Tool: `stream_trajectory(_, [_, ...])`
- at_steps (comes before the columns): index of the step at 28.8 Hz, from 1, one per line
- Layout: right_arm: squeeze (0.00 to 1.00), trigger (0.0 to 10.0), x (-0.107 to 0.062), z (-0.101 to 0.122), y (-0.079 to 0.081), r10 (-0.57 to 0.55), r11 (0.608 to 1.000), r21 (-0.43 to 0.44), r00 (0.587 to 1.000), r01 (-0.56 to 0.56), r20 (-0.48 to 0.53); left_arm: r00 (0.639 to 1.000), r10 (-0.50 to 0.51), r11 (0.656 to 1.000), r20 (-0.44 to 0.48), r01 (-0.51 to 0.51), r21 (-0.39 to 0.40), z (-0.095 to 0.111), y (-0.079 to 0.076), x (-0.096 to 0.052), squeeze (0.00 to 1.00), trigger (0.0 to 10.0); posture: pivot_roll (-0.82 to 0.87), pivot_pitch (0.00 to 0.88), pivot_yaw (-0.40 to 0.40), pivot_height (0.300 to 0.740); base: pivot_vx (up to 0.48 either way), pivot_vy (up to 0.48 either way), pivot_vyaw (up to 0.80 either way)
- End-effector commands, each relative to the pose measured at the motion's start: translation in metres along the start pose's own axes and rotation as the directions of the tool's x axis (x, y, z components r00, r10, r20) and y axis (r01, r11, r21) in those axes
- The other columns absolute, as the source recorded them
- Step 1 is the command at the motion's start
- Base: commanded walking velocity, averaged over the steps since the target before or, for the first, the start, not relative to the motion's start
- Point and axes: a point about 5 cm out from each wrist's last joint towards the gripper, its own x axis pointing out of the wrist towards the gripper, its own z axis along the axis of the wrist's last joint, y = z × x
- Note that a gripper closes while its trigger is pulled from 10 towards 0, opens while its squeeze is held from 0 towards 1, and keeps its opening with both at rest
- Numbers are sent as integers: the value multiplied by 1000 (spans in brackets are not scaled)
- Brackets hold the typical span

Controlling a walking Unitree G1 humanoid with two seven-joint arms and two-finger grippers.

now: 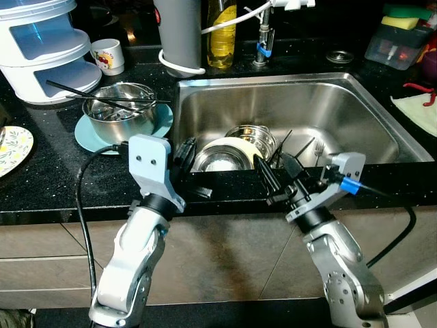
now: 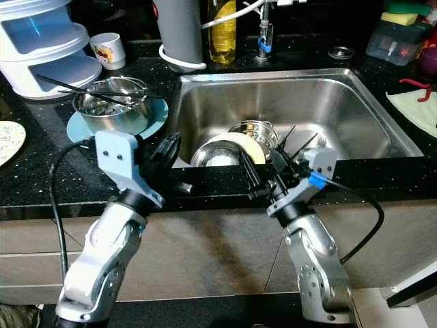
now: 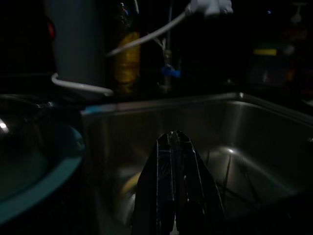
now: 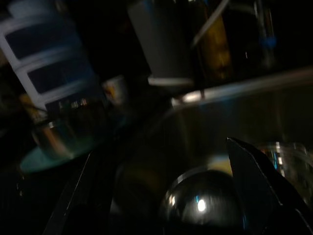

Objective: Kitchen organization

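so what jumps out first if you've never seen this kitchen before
The steel sink in the black counter, with bowls and utensils piled at its near side. In front of it hang the two silver arms: the left claw shut, the right claw open, both near the sink's front edge. On the counter to the left sits a steel bowl with chopsticks across it, on a teal plate.
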Motion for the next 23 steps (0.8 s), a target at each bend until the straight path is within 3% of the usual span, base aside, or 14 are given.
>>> stream_trajectory(1, [0,10000,2,2,-2,-11,1000,12,1000,11,14,1000,19,1000,-23,-19,18,-3,4,1,0,10000,-13,39,-8,740,0,0,0])
stream_trajectory(13, [0,10000,24,13,5,42,999,16,997,-43,67,999,36,999,-35,-35,36,0,9,13,0,10000,2,16,-9,740,0,0,0])
stream_trajectory(23, [0,10000,36,12,12,77,997,18,994,-79,78,998,30,998,-47,-28,49,-2,6,16,0,10000,6,1,-10,740,-310,0,0])
